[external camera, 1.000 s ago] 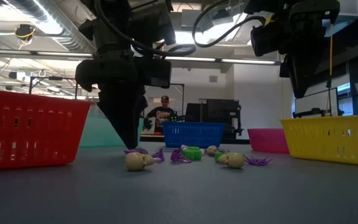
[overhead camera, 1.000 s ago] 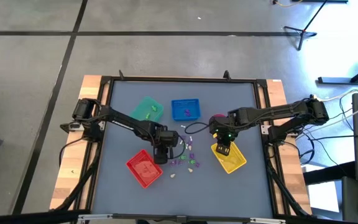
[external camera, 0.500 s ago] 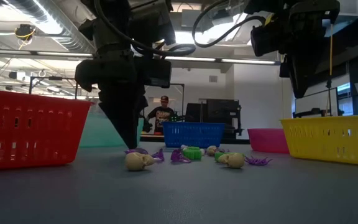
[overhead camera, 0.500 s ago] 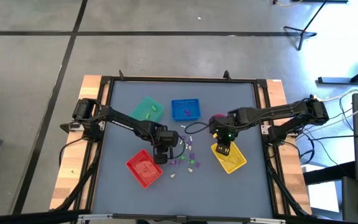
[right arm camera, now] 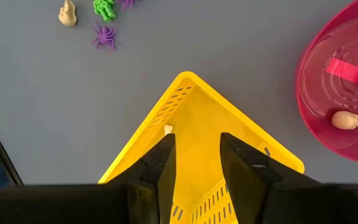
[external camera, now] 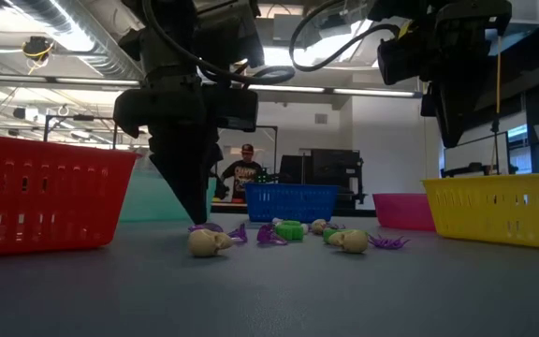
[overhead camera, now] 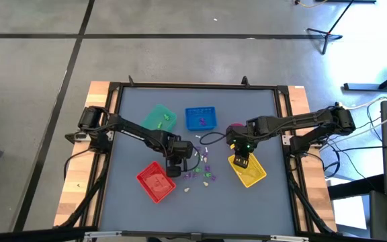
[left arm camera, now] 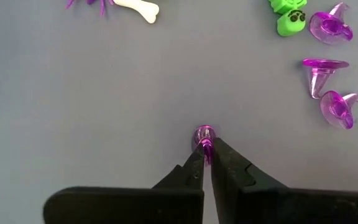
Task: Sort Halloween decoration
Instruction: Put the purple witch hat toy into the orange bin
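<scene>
On the left of the tabletop (overhead camera: 133, 114) stand the red tray (overhead camera: 156, 182) and the green tray (overhead camera: 160, 118), and just beside the red tray the left gripper (left arm camera: 205, 149) is down at the surface with its jaws clamped on a small purple trinket (left arm camera: 204, 135). The other Halloween decorations (overhead camera: 203, 171) lie scattered in the middle, near the blue tray (overhead camera: 201, 118). On the right, the right gripper (right arm camera: 196, 149) hangs over the yellow tray (right arm camera: 197, 130) with its jaws apart and nothing between them, next to the pink bowl (right arm camera: 337, 106)

Robotics lab, polished concrete floor (overhead camera: 180, 54), exposed ceiling ducts (external camera: 64, 42), person at monitors (external camera: 243, 168)
</scene>
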